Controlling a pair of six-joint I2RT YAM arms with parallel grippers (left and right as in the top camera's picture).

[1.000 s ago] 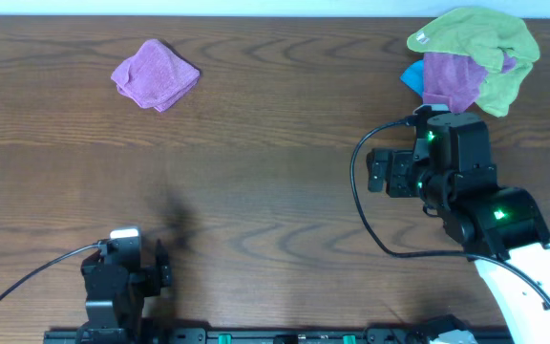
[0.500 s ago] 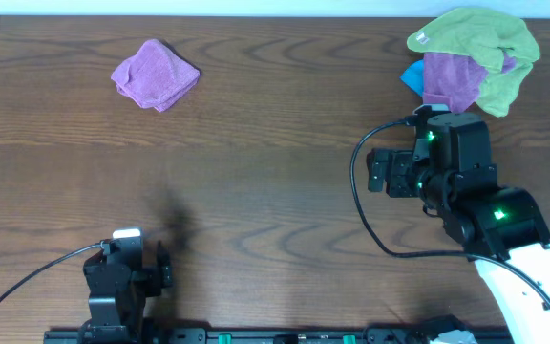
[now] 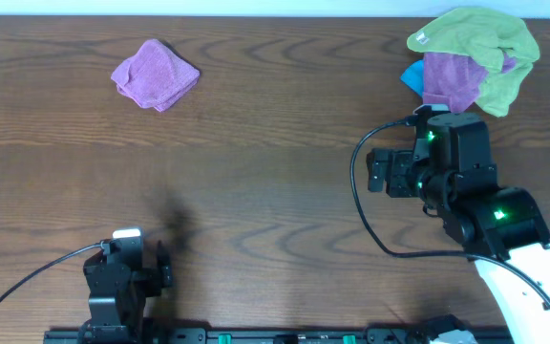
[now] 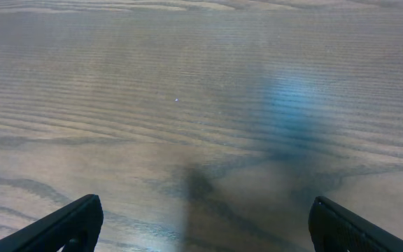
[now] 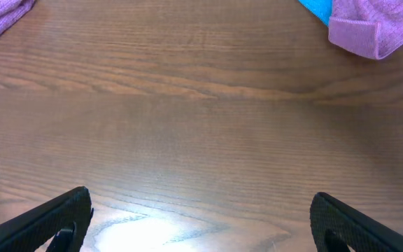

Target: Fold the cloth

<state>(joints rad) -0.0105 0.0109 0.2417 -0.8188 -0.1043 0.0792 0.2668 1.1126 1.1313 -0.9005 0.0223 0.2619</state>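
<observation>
A purple cloth (image 3: 155,74), folded, lies far left on the table (image 3: 256,162). A heap (image 3: 485,43) of green, purple and blue cloths sits far right. The right gripper (image 5: 201,213) hovers near the heap, fingers apart and empty. The left gripper (image 4: 205,213), also spread, hangs over bare wood at the near edge.

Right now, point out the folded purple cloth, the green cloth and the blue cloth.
folded purple cloth (image 3: 156,75), overhead view, its middle.
green cloth (image 3: 477,34), overhead view, bare upper part.
blue cloth (image 3: 412,76), overhead view, exposed corner.
</observation>
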